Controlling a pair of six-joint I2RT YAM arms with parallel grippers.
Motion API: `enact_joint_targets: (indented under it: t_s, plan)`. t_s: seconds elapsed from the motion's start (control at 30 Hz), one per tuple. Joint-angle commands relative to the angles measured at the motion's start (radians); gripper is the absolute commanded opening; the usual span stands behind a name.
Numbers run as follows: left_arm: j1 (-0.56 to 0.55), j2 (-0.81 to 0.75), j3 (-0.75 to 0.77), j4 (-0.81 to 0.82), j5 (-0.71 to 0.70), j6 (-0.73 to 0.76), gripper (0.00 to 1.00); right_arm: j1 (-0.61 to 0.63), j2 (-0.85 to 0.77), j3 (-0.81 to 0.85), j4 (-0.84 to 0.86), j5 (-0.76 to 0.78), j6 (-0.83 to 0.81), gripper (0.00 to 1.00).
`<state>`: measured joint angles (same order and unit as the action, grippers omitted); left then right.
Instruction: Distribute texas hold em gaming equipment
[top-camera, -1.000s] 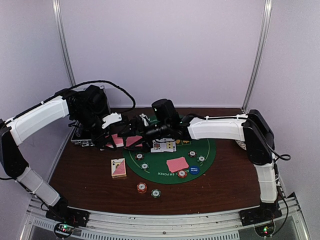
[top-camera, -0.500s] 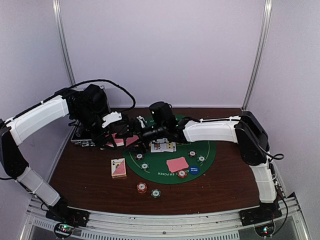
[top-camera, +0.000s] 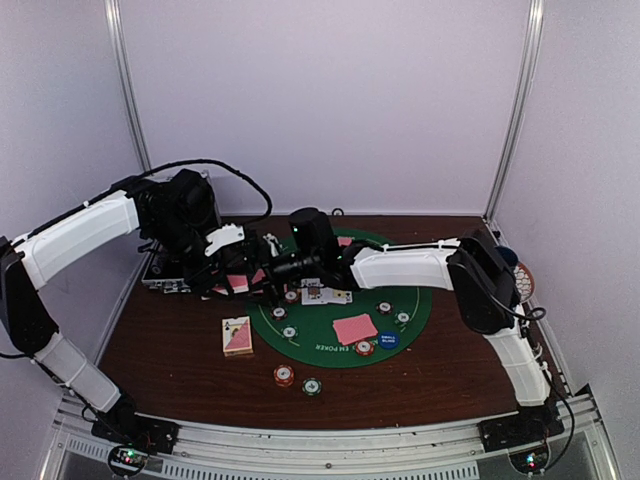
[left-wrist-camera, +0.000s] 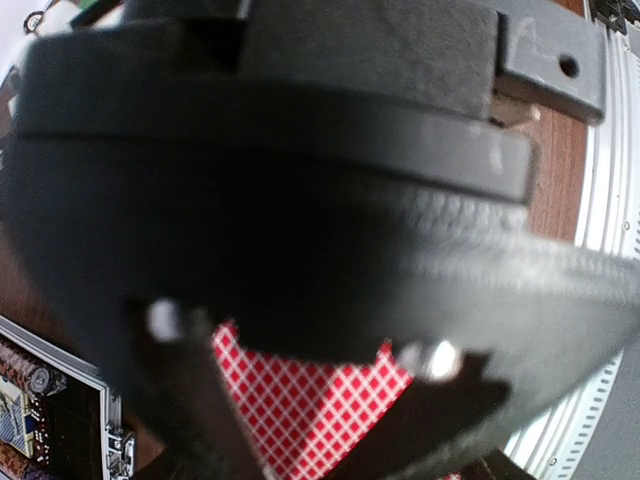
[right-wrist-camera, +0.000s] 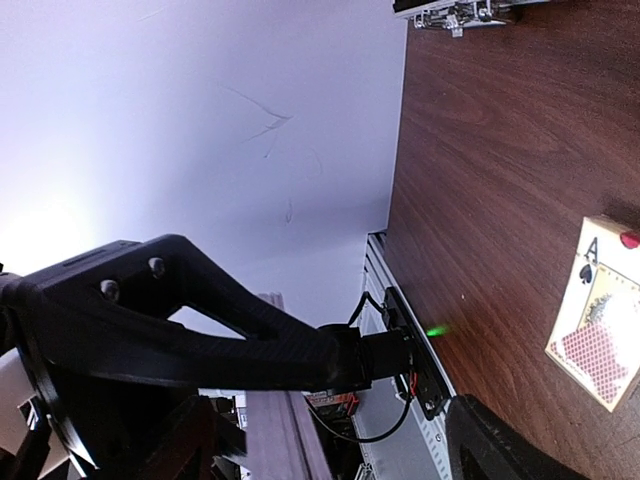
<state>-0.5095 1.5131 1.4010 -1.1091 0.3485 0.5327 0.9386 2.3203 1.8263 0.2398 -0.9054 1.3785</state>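
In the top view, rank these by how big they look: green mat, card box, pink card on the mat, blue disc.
1. Green mat, by far the largest.
2. Card box and pink card: they look about alike, so I won't rank one over the other.
3. Blue disc, the smallest.

pink checked card (left-wrist-camera: 312, 420), green mat (top-camera: 416, 296), blue disc (top-camera: 388, 340).

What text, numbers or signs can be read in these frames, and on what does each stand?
"A" with a spade sign: on the card box.
"EM POKER": near rim of the green mat; the rest is unreadable.
Blue disc: white lettering, too small to read.
Face-up cards: too small to read.
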Motion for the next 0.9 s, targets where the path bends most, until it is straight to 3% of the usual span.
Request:
enact_joint_targets:
  t_s: [0.0,0.4,0.87]
  plan:
    - [0.006,0.013,0.023,0.007,0.024,0.007,0.0,0.013,0.023,0.061,0.061,-0.021,0.026,0.83]
    - [0.006,0.021,0.025,0.007,0.023,0.007,0.0,0.017,0.063,0.054,0.091,-0.043,0.052,0.81]
    - [0.006,0.01,0.02,0.007,0.014,0.008,0.0,-0.02,-0.027,-0.066,0.032,-0.061,-0.031,0.68]
